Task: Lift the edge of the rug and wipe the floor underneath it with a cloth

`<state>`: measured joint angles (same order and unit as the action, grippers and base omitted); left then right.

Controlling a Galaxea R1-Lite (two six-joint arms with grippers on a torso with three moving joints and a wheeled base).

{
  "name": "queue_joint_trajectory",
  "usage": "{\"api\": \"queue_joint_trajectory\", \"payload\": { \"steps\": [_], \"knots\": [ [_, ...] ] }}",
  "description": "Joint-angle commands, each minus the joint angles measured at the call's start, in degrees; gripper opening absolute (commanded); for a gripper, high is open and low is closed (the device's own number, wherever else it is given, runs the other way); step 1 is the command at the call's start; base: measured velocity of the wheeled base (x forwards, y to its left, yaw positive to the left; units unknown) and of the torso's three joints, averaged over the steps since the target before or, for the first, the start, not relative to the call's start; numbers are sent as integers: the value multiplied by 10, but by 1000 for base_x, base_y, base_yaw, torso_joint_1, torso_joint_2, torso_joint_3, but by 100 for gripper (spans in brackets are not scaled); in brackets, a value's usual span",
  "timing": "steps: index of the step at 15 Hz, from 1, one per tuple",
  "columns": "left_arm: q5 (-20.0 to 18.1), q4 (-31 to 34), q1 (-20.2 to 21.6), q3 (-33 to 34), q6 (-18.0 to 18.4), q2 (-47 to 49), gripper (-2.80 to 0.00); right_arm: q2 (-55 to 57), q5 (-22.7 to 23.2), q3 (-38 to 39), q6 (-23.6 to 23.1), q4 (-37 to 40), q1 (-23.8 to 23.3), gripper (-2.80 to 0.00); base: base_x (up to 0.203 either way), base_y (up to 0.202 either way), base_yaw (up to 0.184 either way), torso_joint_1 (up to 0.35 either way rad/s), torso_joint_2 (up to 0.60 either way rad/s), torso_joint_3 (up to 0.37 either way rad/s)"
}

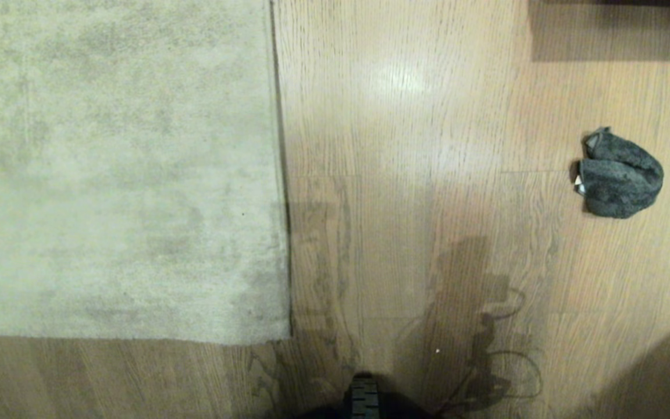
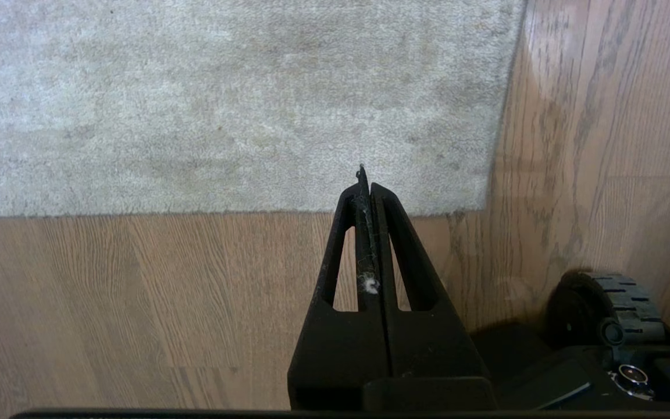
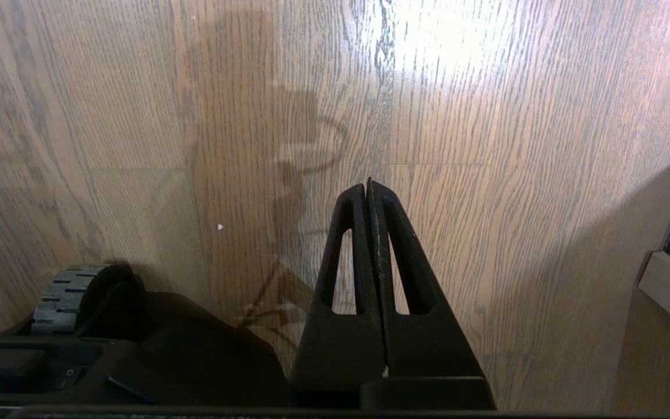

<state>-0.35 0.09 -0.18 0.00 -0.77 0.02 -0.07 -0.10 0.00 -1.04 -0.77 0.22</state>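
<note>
Two things are waiting to be handled, and neither is being touched yet. The rug edge (image 1: 280,174) is lying flat on the floor (image 1: 405,174), running straight away from the robot and turning a square corner (image 1: 285,336) near its base. The cloth (image 1: 620,173) is sitting bunched in a dark heap on bare planks, well apart from the rug, off to the robot's right.

Both arms are hanging parked outside the head view. The left end effector (image 2: 365,174) is pointing over the rug's near border close to the corner, its fingers pressed together on nothing but a wisp of lint. The right end effector (image 3: 368,185) is hovering over bare wood, likewise pressed together and empty.

Judging from this layout, the sensible split is the right arm fetching the cloth and the left arm taking the rug. Each end effector needs spreading before it descends. The thin border is likely easiest to pinch at the corner, where a finger can slide under. The cloth looks soft, so a grab through the middle of the heap should be gathering enough fabric to wipe with.
</note>
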Motion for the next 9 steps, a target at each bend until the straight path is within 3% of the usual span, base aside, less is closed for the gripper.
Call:
{"api": "queue_joint_trajectory", "payload": {
  "steps": [1, 9],
  "knots": [
    [0, 0, 0, 0, -1, 1, -280, 1, 0, 0, 0, 0, -1, -280, 0, 0, 0, 0, 0, 0],
    [3, 0, 0, 0, -6, 1, -280, 2, 0, 0, 0, 0, 0, -280, 0, 0, 0, 0, 0, 0]
  ]
}}
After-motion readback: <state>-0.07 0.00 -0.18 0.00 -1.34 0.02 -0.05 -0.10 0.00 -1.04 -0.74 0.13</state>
